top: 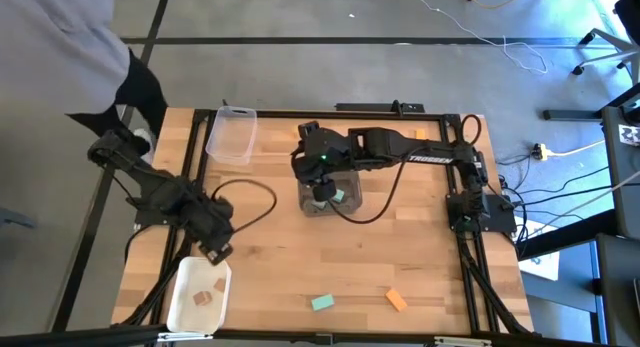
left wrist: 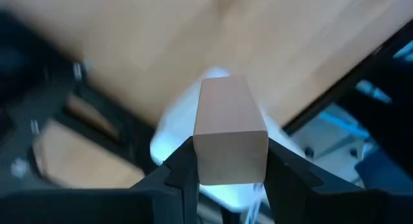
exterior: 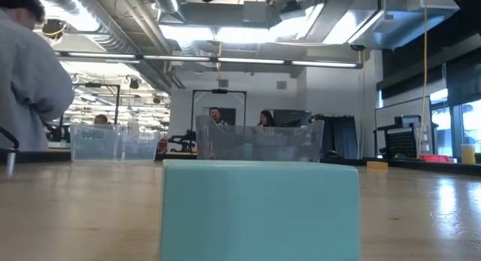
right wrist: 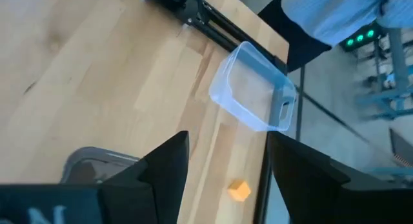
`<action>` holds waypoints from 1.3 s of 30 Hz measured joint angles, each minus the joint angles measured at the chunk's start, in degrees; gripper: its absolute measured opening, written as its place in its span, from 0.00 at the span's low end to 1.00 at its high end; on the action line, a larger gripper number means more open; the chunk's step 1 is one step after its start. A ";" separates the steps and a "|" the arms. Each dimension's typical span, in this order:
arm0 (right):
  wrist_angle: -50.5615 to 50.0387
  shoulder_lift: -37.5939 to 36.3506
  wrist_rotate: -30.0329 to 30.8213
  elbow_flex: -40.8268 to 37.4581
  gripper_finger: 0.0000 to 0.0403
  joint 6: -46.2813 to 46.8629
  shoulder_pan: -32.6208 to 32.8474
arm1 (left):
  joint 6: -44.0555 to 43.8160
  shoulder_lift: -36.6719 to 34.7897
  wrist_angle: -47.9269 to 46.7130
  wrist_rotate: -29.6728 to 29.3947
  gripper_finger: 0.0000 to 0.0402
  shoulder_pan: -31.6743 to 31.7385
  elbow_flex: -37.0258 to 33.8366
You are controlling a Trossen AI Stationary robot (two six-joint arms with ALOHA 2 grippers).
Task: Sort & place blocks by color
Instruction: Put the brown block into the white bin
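A tan block (left wrist: 231, 130) is clamped in the left pincer (left wrist: 229, 166) above the white bin (top: 198, 295), ready for release among matching blocks; the right pincer (right wrist: 226, 162) is held open and empty over the grey bin (top: 352, 197).

A grey concrete floor (top: 330, 12) surrounds the table, with bright ceiling lights (exterior: 248, 31) and exposed ducts overhead.

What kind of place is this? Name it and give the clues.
Probably a robotics lab or open workshop. Bare ducts and strip lights run overhead, people sit at screens behind the wooden table, and loose cables trail over the concrete floor.
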 joint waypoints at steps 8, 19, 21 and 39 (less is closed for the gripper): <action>-3.79 0.02 -0.31 -0.06 0.53 1.71 -0.02 | -12.21 0.07 15.81 5.07 0.31 -11.14 -11.42; -8.00 0.02 -8.24 -0.06 0.53 1.60 -0.37 | -19.20 0.07 31.73 6.84 0.31 -16.33 -26.85; -8.11 0.02 -10.33 -0.06 0.53 1.56 -0.37 | -17.97 0.07 32.61 8.40 0.31 -16.33 -28.43; -8.43 0.02 -11.57 -0.06 0.53 1.70 -0.35 | -16.01 0.02 45.05 10.31 0.31 -16.17 -38.95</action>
